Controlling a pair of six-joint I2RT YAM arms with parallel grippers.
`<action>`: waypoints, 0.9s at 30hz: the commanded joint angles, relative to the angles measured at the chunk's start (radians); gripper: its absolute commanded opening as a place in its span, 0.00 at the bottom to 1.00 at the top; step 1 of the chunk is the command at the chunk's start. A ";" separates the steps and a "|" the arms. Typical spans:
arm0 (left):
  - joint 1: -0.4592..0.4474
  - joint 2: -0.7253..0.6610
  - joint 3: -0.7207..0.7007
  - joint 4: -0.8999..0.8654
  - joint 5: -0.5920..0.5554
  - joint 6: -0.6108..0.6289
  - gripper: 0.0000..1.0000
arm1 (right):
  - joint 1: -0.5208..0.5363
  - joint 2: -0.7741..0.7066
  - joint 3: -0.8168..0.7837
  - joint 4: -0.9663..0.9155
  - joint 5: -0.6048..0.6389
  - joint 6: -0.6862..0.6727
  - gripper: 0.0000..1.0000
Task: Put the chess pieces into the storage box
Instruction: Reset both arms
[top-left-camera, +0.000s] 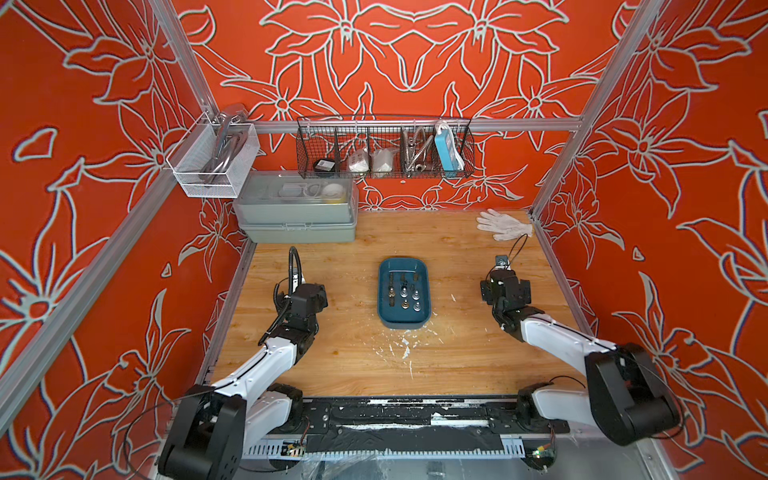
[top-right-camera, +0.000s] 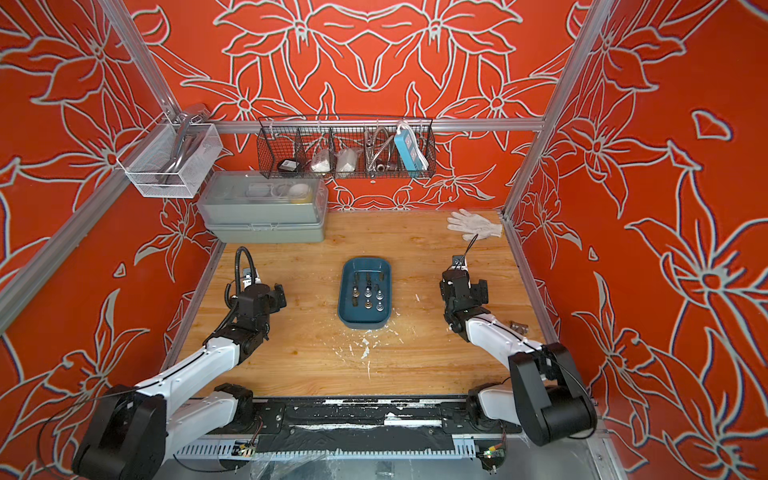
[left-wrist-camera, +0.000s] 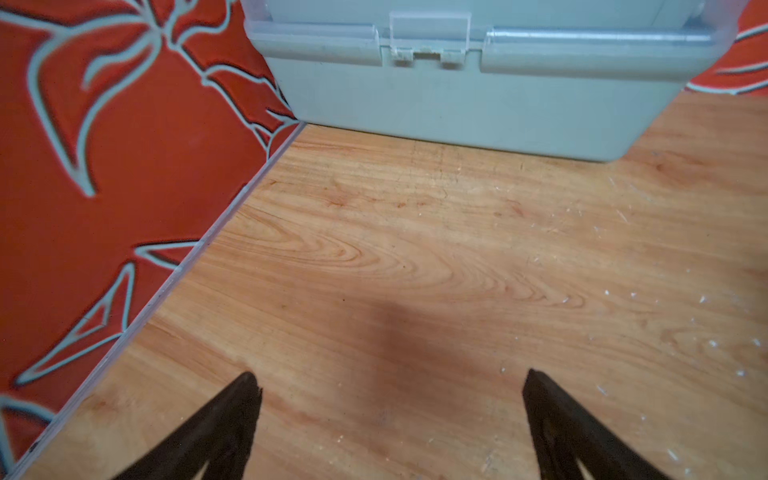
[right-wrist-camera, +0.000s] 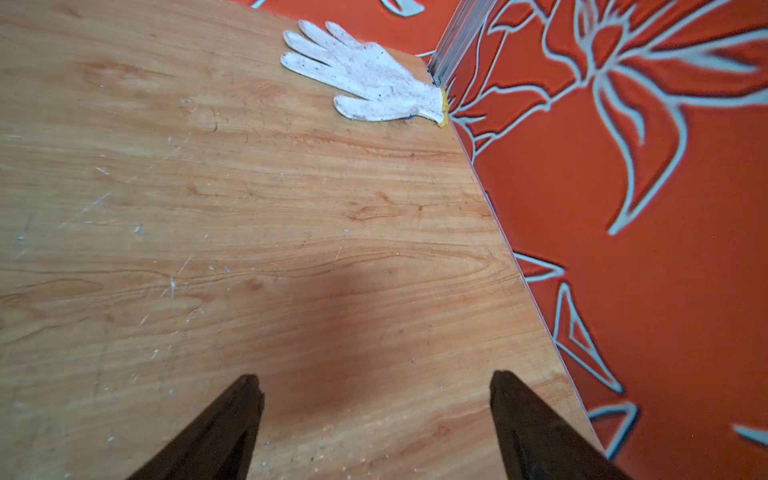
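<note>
A: Where are the chess pieces (top-left-camera: 404, 291) now?

B: All that I can see stand upright inside the storage box (top-left-camera: 403, 325), the teal tub in the middle of the worktop (top-left-camera: 353, 357). In both top views I find none on the wood. One small brownish thing (top-right-camera: 517, 326) lies near the right arm, but it is too small to tell what it is.

A: And the jaws?

B: The left jaws are spread wide and empty over bare wood, facing the grey lidded case (left-wrist-camera: 478, 108). The right jaws are also wide apart with nothing between them, facing the white glove (right-wrist-camera: 365, 79). Both are well apart from the box.

A: And if one piece had to be taken?

B: I think it is light, stiff and tiny, and the silver and gold ones are probably slippery. I would pinch the narrow body from above, gently, because it may tip over or shoot out.
</note>
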 joint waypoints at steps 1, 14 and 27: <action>0.038 0.046 -0.064 0.276 0.077 0.110 0.98 | -0.015 0.053 -0.024 0.209 0.068 -0.072 0.91; 0.136 0.318 -0.113 0.640 0.334 0.122 0.98 | -0.096 0.039 -0.242 0.607 -0.112 -0.096 0.87; 0.180 0.324 -0.028 0.472 0.393 0.096 0.98 | -0.212 0.109 -0.204 0.580 -0.309 -0.044 1.00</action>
